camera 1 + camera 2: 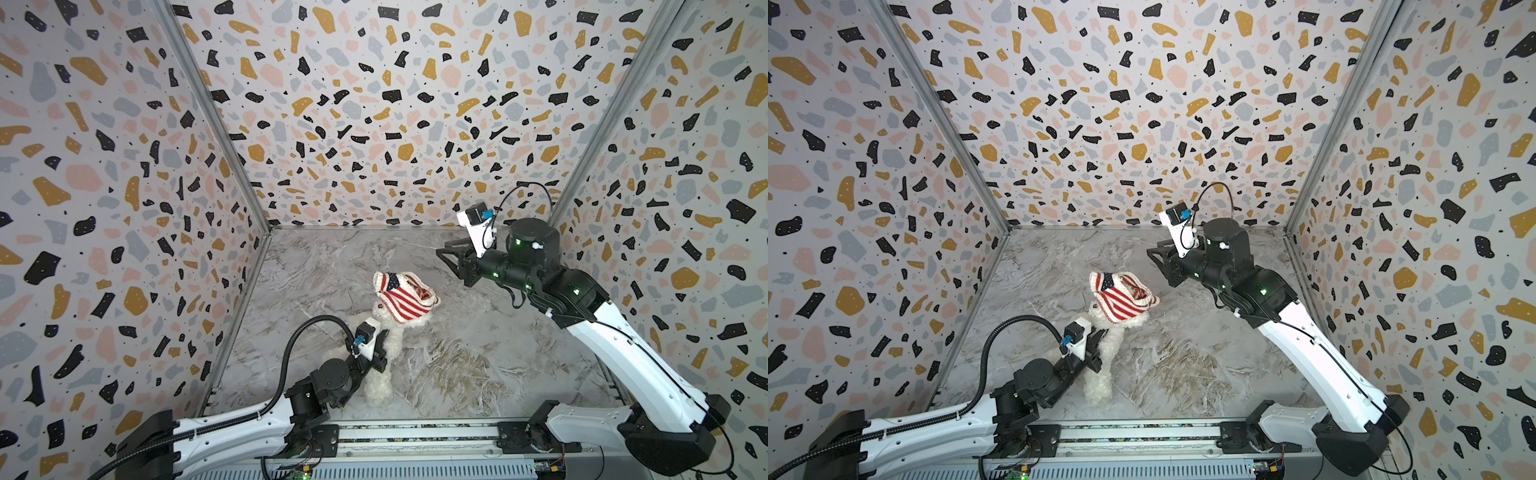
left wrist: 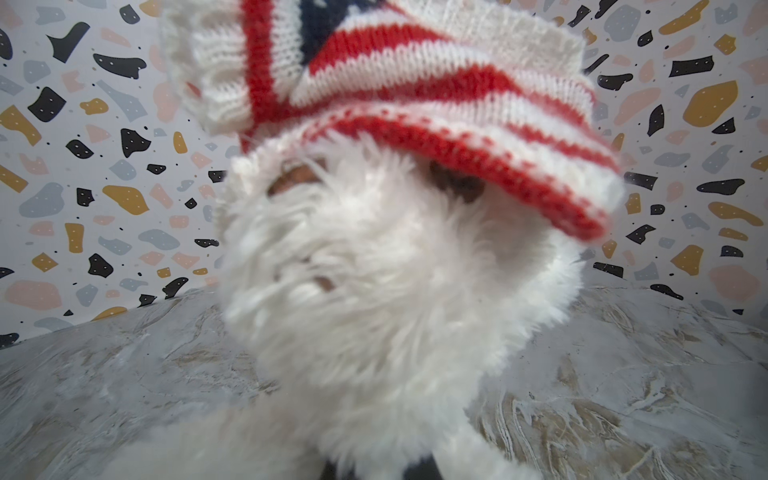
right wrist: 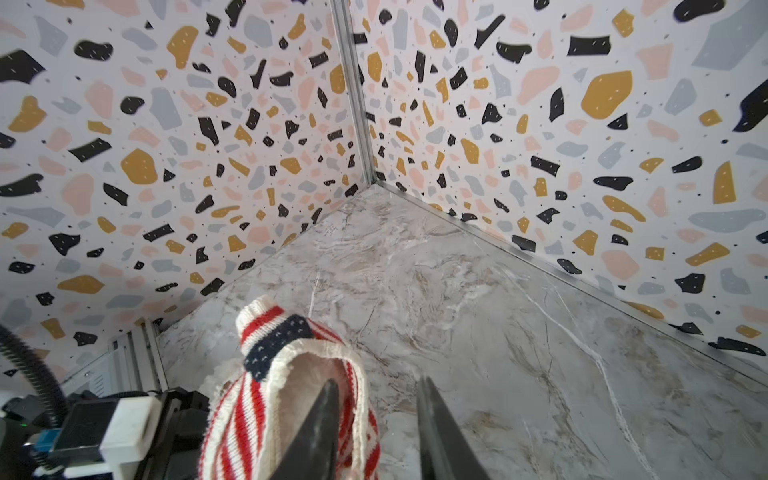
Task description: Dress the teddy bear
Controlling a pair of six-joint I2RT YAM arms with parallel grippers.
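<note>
Metal rail (image 1: pixel 415 432) at 6 o'clock is the near edge. Both arm bases sit on it.

Just beyond, a little toward 7 o'clock of the floor's middle, the teddy bear (image 1: pixel 394 338) stands upright on the marble floor (image 1: pixel 478 365), feet toward the rail. At its 9 o'clock side the left claw (image 1: pixel 382 350) is clenched on the trunk. The left wrist view shows fur pressed at the fingers.

On the head the striped sweater (image 1: pixel 403 297) sits like a hat, its edge down at the eyes. One opening gapes up toward 2 o'clock; which end that is I cannot tell. Trunk and arms are bare, so dressing looks barely begun.

Handling (judged):
- Bear: light, soft and squashy. Long fur will slip and compress, so hold the trunk low, not a limb.
- Sweater: limp, stretchy knit. Take one layer at the ribbed rim and draw it down over the head.

At 2 o'clock of the bear the right claw (image 1: pixel 448 259) is raised, a little apart from the sweater. Its jaws are parted, with the sweater's edge showing behind the gap in the right wrist view.

Room:
- Open floor from 3 to 5 o'clock, and behind the bear toward 12.
- The left wall (image 1: pixel 124 249) at 9 o'clock is the tight side.
- The far wall (image 1: pixel 374 124) is well apart.
</note>
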